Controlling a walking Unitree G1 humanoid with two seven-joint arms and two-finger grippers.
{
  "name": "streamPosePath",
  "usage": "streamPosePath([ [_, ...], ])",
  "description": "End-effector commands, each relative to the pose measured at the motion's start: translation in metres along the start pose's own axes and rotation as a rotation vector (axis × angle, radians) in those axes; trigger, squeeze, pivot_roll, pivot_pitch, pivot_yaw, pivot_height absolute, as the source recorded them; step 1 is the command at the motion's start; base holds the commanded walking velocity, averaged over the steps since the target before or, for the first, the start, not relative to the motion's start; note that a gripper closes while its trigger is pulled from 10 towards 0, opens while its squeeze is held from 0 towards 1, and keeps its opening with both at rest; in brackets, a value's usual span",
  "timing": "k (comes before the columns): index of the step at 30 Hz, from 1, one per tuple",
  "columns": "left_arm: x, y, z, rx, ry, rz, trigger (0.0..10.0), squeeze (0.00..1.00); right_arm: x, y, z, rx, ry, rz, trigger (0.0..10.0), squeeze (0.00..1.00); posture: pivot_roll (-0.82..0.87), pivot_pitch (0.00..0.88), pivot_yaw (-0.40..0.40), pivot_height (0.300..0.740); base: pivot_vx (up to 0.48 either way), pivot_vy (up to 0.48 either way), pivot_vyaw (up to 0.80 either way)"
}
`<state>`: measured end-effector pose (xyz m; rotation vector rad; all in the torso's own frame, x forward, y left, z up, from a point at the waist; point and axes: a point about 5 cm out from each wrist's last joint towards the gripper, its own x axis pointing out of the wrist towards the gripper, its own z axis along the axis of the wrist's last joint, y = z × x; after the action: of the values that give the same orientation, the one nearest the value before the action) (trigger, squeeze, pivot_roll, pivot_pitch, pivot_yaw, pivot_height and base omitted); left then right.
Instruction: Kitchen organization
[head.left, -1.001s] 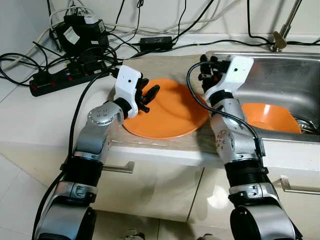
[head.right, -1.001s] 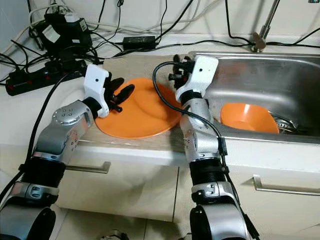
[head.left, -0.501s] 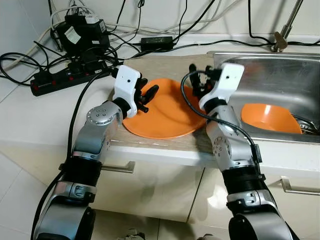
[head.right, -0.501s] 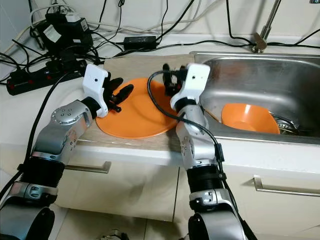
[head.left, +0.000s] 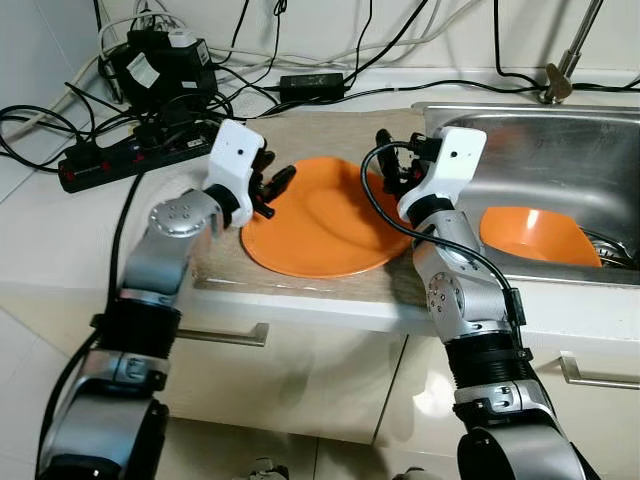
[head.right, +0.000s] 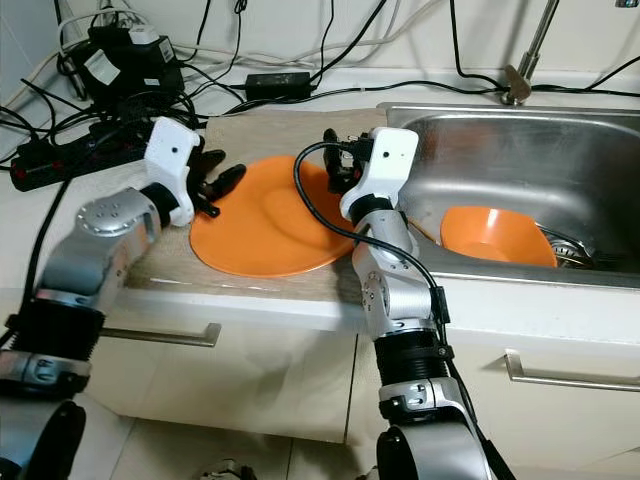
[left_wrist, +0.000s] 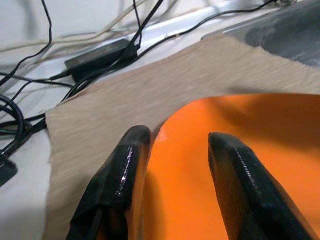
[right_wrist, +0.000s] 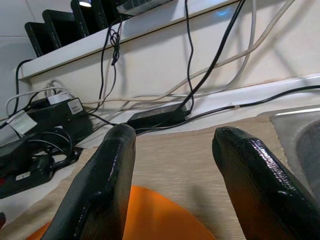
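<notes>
Orange and wide, the plate (head.left: 320, 215) lay flat on a beige mat (head.left: 330, 130) on the counter (head.left: 60, 240), just left of the steel sink (head.left: 560, 150). An orange bowl (head.left: 530, 235) sat inside the sink, apart from the plate.

The left gripper (head.left: 268, 190) hovered at the plate's left edge with its fingers (left_wrist: 125, 170) spread, one over the mat and one over the rim, pinching nothing. The right gripper (head.left: 395, 172) stood at the plate's right edge, near the sink wall; its fingers (right_wrist: 105, 175) were also spread and held nothing, pointing over the mat toward the cables (head.left: 330, 60) and power strip (head.left: 110, 160) at the back.

The plate looked stiff, light and probably plastic, so it would likely be smooth and slippery between hard fingers. Lying flat, it offered little to take except the rim. A firm pinch across the raised edge, one finger under and one over, seemed the best hold; a shallow bite could let it tilt or slide.
</notes>
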<state>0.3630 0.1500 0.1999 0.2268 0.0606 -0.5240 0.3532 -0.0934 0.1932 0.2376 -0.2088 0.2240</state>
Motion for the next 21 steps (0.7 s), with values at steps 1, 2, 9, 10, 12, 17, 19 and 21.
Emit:
streamPosePath([
  [1, -0.003, 0.009, -0.003, 0.003, 0.059, -0.002, 10.0, 0.0, 0.002, 0.006, 0.006, 0.012, -0.016, 0.025, 10.0, 0.0, 0.01, 0.0, 0.067, 0.715, 0.0, 0.0, 0.0],
  [2, -0.003, 0.009, -0.003, 0.003, 0.059, -0.002, 10.0, 0.0, 0.002, 0.006, 0.006, 0.012, -0.016, 0.025, 10.0, 0.0, 0.01, 0.0, 0.067, 0.715, 0.0, 0.0, 0.0],
  [9, -0.013, 0.03, -0.022, -0.091, 0.241, -0.038, 10.0, 0.0, 0.003, 0.011, 0.017, 0.053, -0.041, 0.048, 10.0, 0.0, 0.01, 0.0, 0.066, 0.715, 0.0, 0.0, 0.0],
  [10, -0.014, 0.034, -0.023, -0.104, 0.254, -0.037, 10.0, 0.0, 0.004, 0.012, 0.024, 0.068, -0.054, 0.056, 10.0, 0.0, 0.01, 0.0, 0.066, 0.715, 0.0, 0.0, 0.0],
  [12, -0.017, 0.039, -0.024, -0.114, 0.265, -0.044, 10.0, 0.0, 0.005, 0.014, 0.034, 0.085, -0.073, 0.068, 10.0, 0.0, 0.01, 0.0, 0.064, 0.715, 0.0, 0.0, 0.0],
  [17, -0.018, 0.043, -0.025, -0.136, 0.279, -0.057, 10.0, 0.0, 0.006, 0.013, 0.039, 0.094, -0.086, 0.076, 10.0, 0.0, 0.0, 0.0, 0.062, 0.715, 0.0, 0.0, 0.0],
  [19, -0.019, 0.047, -0.027, -0.197, 0.302, -0.075, 10.0, 0.0, 0.005, 0.011, 0.036, 0.096, -0.074, 0.068, 10.0, 0.0, 0.0, 0.0, 0.063, 0.715, 0.0, 0.0, 0.0],
  [21, -0.019, 0.048, -0.028, -0.219, 0.309, -0.084, 10.0, 0.0, 0.004, 0.01, 0.035, 0.097, -0.064, 0.065, 10.0, 0.0, 0.0, 0.0, 0.063, 0.715, 0.0, 0.0, 0.0],
])
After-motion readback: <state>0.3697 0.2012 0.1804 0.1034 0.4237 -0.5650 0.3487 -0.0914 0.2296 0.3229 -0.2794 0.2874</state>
